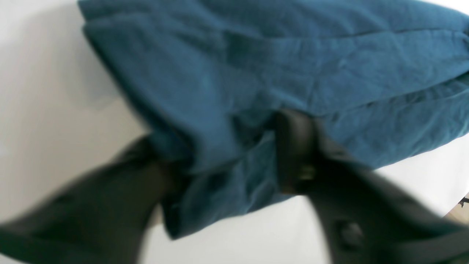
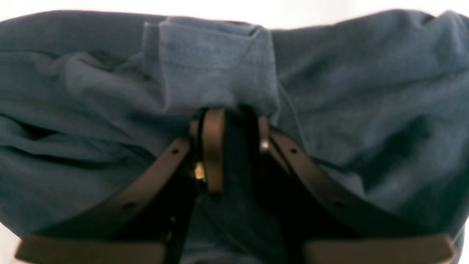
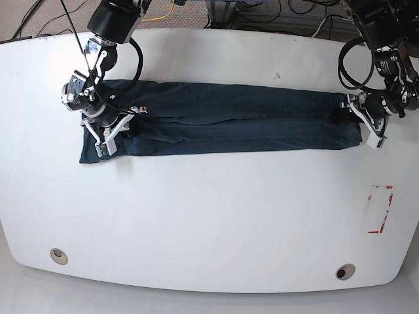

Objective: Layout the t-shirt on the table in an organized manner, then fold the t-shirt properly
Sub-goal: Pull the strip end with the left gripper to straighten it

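T-shirt point(image 1: 256, 73) cloth bunches, soft and limp, between our left gripper point(image 1: 227, 161) fingers. Our right gripper point(image 2: 234, 124) pinches a hem fold. Overhead, it lies as a long band across the table point(image 3: 209, 216); we judge its ends the best holds.

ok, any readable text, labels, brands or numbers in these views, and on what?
None readable.
t-shirt: no print or label in view.
table: only a red tape rectangle, no lettering.
Both wrist views are blurred; no markings legible on the fingers.
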Robot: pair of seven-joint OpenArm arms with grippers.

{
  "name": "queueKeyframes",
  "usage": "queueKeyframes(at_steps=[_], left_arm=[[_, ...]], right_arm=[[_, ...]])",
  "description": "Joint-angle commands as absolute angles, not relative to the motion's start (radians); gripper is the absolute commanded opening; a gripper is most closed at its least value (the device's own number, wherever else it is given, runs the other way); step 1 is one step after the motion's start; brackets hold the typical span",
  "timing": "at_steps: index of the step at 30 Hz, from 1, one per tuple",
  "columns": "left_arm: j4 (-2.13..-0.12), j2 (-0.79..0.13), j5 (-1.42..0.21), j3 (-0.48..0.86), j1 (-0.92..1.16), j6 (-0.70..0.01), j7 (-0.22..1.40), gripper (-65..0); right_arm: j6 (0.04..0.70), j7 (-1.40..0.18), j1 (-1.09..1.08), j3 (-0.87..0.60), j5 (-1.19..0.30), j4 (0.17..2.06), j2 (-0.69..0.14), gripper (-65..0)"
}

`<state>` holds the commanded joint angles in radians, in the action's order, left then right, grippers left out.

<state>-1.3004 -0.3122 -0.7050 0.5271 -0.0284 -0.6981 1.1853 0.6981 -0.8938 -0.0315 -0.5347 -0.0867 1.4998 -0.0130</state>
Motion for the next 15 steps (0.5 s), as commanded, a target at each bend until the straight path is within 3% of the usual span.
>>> queueKeyframes(at_steps=[3, 10, 15], left_arm=[[-1.337, -0.312, -0.705, 0.530, -0.024, -0.698, 1.185, -54.3], [-1.541, -0.312, -0.702, 0.526, 0.010, -0.698, 1.185, -54.7], [-1.699, -0.314, -0.699, 0.438, 0.022, -0.698, 1.188, -54.7]], right_arm=[[0.698, -0.894, -0.031, -0.535, -0.087, 1.500, -0.013, -53.9], [0.698, -0.892, -0.030, -0.535, -0.087, 1.500, -0.012, -53.9], [0.698, -0.892, -0.030, -0.535, -0.087, 1.500, -0.012, -53.9]])
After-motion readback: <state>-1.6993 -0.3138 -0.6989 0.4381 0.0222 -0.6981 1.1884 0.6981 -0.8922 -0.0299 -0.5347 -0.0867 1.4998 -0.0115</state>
